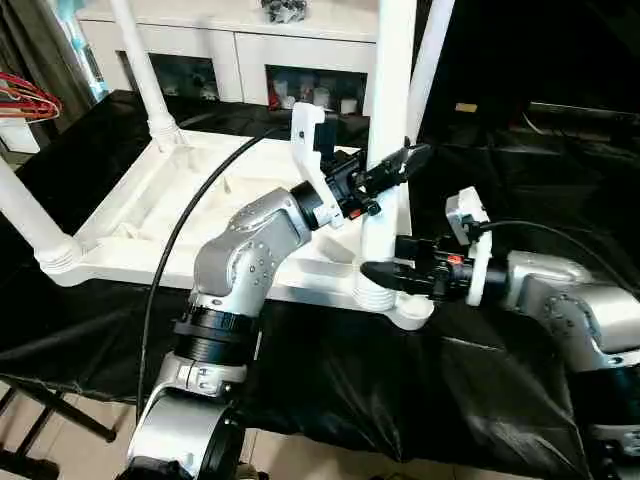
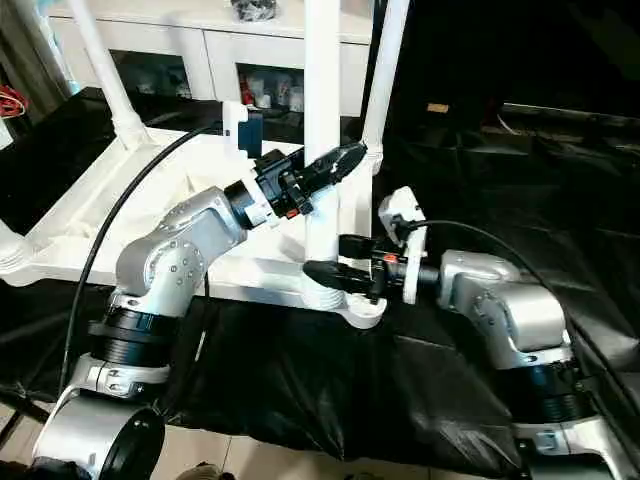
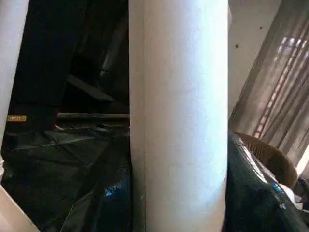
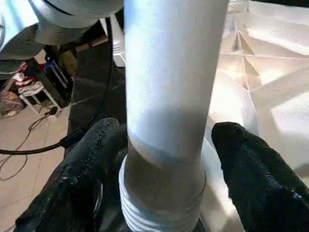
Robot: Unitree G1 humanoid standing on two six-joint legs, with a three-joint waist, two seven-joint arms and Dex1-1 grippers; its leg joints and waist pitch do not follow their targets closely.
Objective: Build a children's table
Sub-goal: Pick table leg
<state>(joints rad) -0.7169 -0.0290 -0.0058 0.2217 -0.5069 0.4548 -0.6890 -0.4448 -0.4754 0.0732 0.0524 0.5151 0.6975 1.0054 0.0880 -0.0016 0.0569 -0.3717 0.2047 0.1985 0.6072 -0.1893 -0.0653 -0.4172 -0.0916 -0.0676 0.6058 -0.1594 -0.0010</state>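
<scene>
The children's table (image 1: 150,215) lies upside down on black cloth, ribbed underside up. White legs stand in its corner sockets: the far-left leg (image 1: 145,70), the near-left leg (image 1: 30,220) and the far-right leg (image 1: 430,60). The near-right leg (image 1: 392,80) stands upright in its threaded socket (image 1: 385,295). My left gripper (image 1: 405,160) is at this leg's middle height, right against it, and the leg (image 3: 178,116) stands close before the left wrist camera. My right gripper (image 1: 385,257) is open around the leg's base (image 4: 166,145), with one finger (image 4: 251,174) standing clear of it.
A white cabinet (image 1: 240,40) with glass-fronted compartments stands behind the table. Black cloth (image 1: 400,380) covers the work surface and hangs over the front edge. A black cable (image 1: 180,230) runs from my left arm across the tabletop. Red wires (image 1: 25,100) hang at far left.
</scene>
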